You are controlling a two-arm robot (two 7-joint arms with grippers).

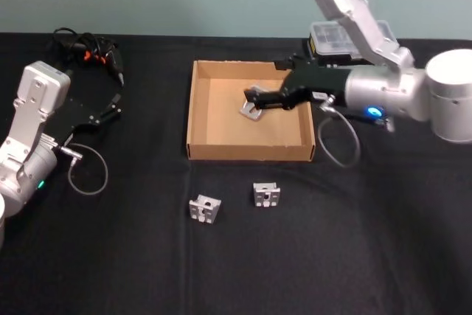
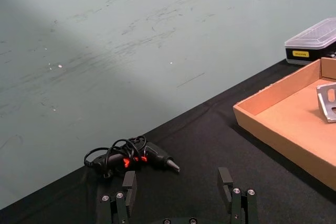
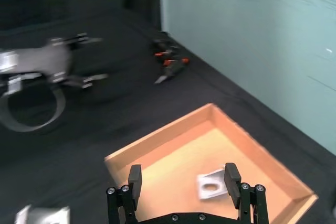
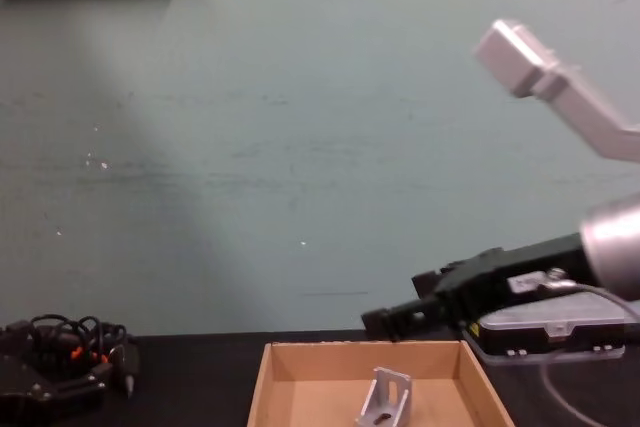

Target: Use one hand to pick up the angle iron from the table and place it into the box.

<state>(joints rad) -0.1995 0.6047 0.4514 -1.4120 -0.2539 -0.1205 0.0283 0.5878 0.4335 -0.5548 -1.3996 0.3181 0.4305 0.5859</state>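
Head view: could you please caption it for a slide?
Right gripper over an angle iron in the cardboard box; two more on the table; left gripper parked.

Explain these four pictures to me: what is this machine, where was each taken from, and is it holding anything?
It is a robot with two arms, each ending in a black two-fingered gripper. One picture looks down from its head, one forward from its chest, and one from each wrist, past that arm's own fingers. The right gripper hangs open over the cardboard box, and a metal angle iron lies on the box floor beneath it, so nothing is held. The left gripper is parked at the robot's left, also open. On the black table, a second angle iron and a third angle iron lie in front of the box. A corded tool lies far left, a black case with clear lid behind the box.
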